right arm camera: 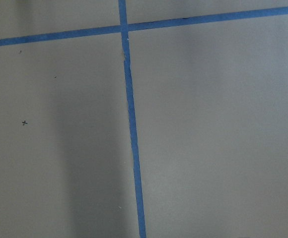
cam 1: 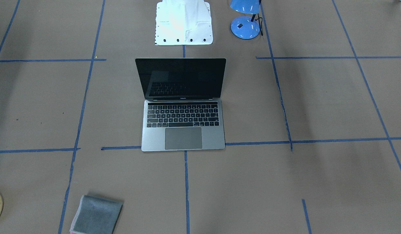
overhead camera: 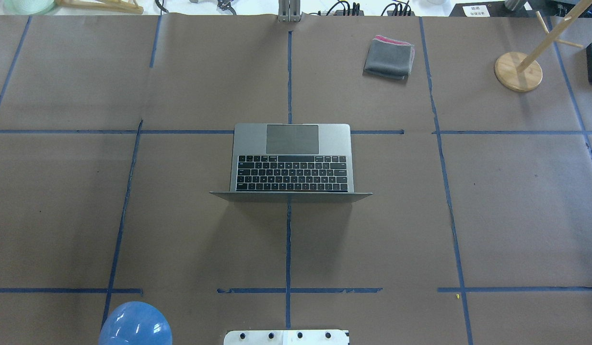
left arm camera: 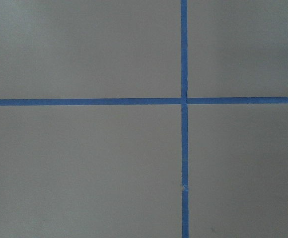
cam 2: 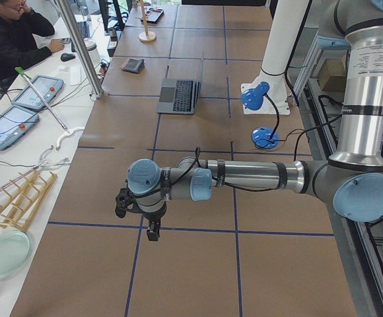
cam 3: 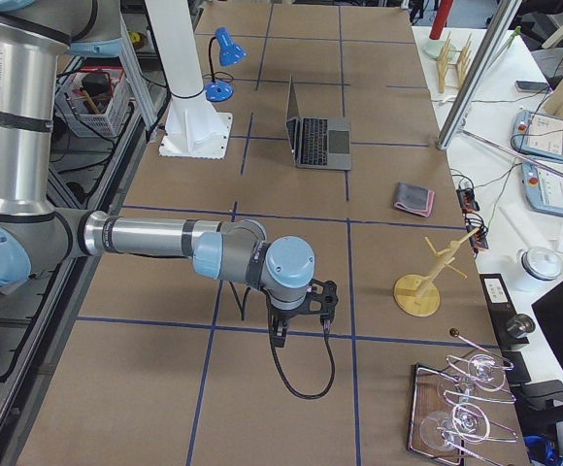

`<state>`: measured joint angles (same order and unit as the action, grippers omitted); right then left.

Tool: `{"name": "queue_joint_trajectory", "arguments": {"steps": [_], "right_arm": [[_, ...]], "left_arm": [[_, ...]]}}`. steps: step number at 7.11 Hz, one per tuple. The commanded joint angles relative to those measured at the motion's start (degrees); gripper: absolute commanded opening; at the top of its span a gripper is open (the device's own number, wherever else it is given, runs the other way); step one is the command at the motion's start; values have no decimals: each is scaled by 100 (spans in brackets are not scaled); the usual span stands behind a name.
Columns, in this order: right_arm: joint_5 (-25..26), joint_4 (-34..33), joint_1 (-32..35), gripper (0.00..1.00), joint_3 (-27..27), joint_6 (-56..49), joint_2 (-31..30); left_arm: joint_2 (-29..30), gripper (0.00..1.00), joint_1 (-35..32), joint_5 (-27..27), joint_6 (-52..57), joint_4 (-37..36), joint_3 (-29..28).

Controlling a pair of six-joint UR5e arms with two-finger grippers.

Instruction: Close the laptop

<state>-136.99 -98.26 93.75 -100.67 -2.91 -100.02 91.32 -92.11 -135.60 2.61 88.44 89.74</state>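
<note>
Hanging low over the paper-covered table (overhead camera: 180,230) near its two ends, the left gripper (cam 2: 153,230) and the right gripper (cam 3: 301,328) appear only in the side views, so I cannot tell whether either is spread or pressed together. Farther in, at the table's middle, the laptop (overhead camera: 292,160) sits with its lid raised, hinge edge toward the robot. Beyond it, well apart, lies a folded grey cloth (overhead camera: 389,58).
</note>
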Motion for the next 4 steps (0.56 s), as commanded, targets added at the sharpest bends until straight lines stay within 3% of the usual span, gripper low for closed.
{"name": "queue_joint_trajectory", "arguments": {"steps": [1, 4], "right_arm": [[-3, 0, 3, 100, -23, 1, 17], [-3, 96, -6, 100, -67, -8, 35]], "left_arm": [[0, 100, 0, -1, 12, 6, 0], [35, 100, 0, -10, -6, 15, 122]]}}
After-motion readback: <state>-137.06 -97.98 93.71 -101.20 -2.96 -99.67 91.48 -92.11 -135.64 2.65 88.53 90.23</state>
